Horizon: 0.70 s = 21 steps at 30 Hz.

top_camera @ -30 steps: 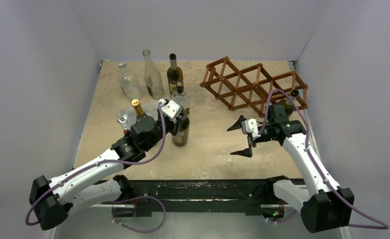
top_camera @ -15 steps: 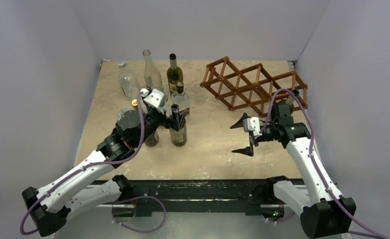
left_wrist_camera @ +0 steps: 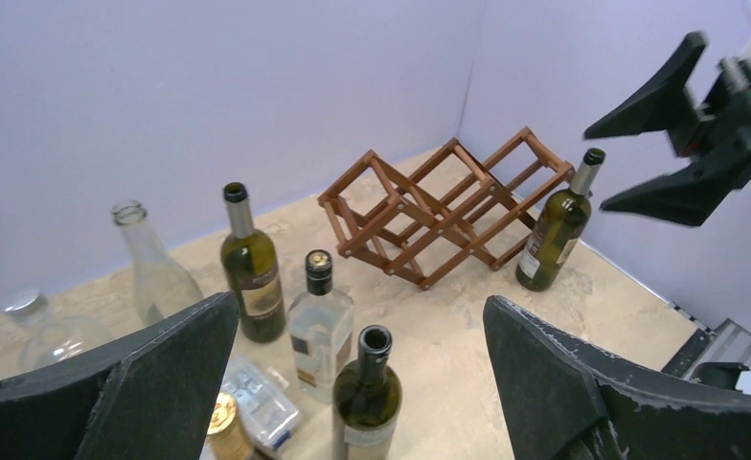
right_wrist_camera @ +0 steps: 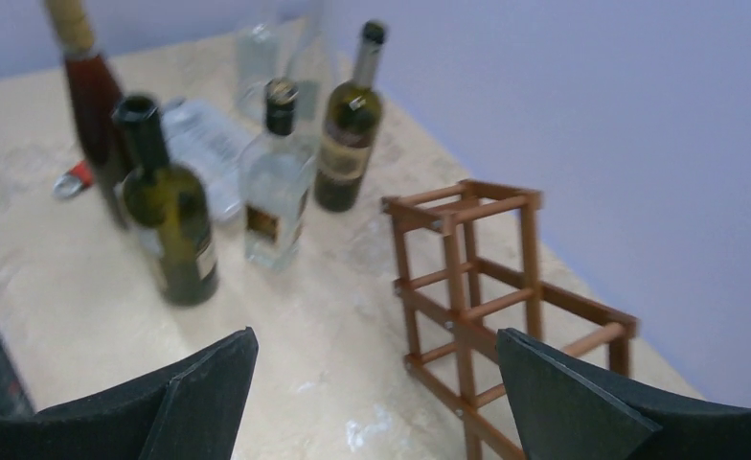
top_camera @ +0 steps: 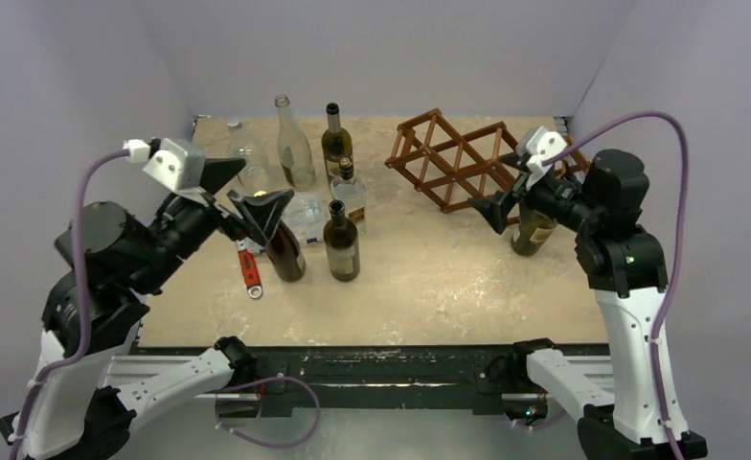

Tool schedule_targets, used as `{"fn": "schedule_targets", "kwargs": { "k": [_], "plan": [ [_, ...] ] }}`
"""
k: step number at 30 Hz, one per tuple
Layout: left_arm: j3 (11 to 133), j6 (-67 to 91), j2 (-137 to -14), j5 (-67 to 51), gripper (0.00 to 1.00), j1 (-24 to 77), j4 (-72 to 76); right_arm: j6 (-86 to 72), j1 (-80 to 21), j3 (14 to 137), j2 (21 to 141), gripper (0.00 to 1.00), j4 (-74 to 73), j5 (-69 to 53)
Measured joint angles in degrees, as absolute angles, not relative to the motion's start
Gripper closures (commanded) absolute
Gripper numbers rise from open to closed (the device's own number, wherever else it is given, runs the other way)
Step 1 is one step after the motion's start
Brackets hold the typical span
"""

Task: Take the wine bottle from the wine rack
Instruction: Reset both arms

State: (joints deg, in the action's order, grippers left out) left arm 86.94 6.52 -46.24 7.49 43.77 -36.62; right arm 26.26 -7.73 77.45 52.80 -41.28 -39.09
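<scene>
Jaws: left gripper (top_camera: 242, 192) spread wide and holding nothing, raised over the left of the table (top_camera: 420, 287). Right gripper (right_wrist_camera: 374, 333) likewise spread and empty, raised at the right end of the wine rack (top_camera: 482, 165). Clock directions are read in the top view, 12 = far wall. The rack sits on the table at about 1 o'clock from centre. Its long axis runs roughly 9-to-3, with the right end slightly nearer, and its diamond cells open toward about 6–7 o'clock. The wine bottle (top_camera: 342, 251), dark green with a bare open mouth, stands upright on the table, long axis vertical and neck up. It is well apart from the rack, at the rack's 8 o'clock. A pale label sits low on its body; the print is too small to read. At its 12 o'clock, just beside it, stands a clear square bottle (top_camera: 350, 196) with a black cap. At its 9 o'clock is a reddish bottle (top_camera: 284, 254) with a gold foil top. An olive-green bottle (left_wrist_camera: 552, 240) stands upright just beside the rack's right end, cap on, pale label illegible; contact with the rack cannot be told. At 11–12 o'clock on the table are a labelled green bottle (top_camera: 334, 144), text unreadable, and a tall clear bottle (top_camera: 293, 144). A red-and-silver tool (top_camera: 249, 273) lies flat at the reddish bottle's 8 o'clock.
</scene>
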Motion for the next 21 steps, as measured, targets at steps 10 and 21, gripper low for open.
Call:
{"fn": "schedule_targets", "kwargs": {
  "k": [10, 21],
  "plan": [
    [90.0, 6.4, -45.0, 9.7, 0.00, 37.4, -48.7, 15.2, -4.4, 91.6, 54.4, 0.01, -39.9, -24.3],
    [90.2, 7.4, -43.0, 11.7, 0.00, 35.7, -52.3, 5.5, -2.7, 94.0, 54.3, 0.01, -39.4, -16.5]
  ]
}}
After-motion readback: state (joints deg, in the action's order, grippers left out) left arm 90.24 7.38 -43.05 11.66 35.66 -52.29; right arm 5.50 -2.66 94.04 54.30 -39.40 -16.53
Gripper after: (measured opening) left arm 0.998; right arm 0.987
